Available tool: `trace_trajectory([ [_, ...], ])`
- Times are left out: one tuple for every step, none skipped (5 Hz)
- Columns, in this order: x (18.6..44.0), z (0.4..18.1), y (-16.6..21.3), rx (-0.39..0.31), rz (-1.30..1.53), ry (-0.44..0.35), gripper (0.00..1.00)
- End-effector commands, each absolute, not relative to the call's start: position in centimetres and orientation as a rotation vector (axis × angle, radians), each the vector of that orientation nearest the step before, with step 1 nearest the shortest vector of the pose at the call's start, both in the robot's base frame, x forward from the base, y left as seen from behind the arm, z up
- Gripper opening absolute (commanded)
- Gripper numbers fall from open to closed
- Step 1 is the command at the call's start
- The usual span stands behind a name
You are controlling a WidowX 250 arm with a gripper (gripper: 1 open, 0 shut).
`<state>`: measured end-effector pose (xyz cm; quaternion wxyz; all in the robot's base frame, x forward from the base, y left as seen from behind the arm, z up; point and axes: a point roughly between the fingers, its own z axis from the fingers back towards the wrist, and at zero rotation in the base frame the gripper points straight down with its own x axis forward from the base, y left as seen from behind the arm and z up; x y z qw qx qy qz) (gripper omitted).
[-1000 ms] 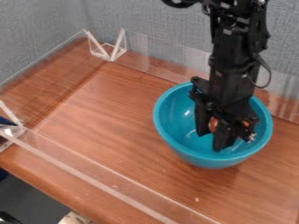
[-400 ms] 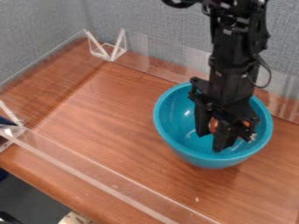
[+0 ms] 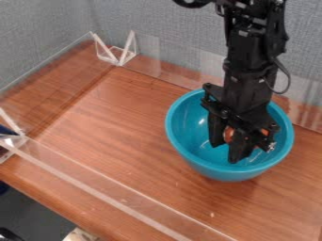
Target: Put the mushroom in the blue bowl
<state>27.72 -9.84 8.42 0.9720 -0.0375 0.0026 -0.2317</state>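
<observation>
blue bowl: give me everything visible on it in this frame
The large, deep, round teal-blue bowl looks glossy, like glazed ceramic or plastic, plain and unmarked. It sits upright on the brown wooden tabletop, toward the right side. The black robot gripper reaches straight down inside it, shut on something small and reddish-brown, probably the mushroom, mostly hidden by the fingers. Whether gripper or mushroom touches the bowl's inside cannot be told. Its far right rim is partly hidden by the arm.

hidden: mushroom (image 3: 235,138) mostly behind end effector (image 3: 240,143) | cut off: arm top
</observation>
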Motion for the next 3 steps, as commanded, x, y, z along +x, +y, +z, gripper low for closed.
trace_trajectory([
  [28.33, 10.66, -9.60, -0.083, -0.443, -0.069, 0.00],
  [28.36, 10.82, -9.60, -0.085, -0.434, -0.071, 0.00],
  [28.39, 11.00, -9.58, -0.087, -0.426, -0.074, 0.00],
])
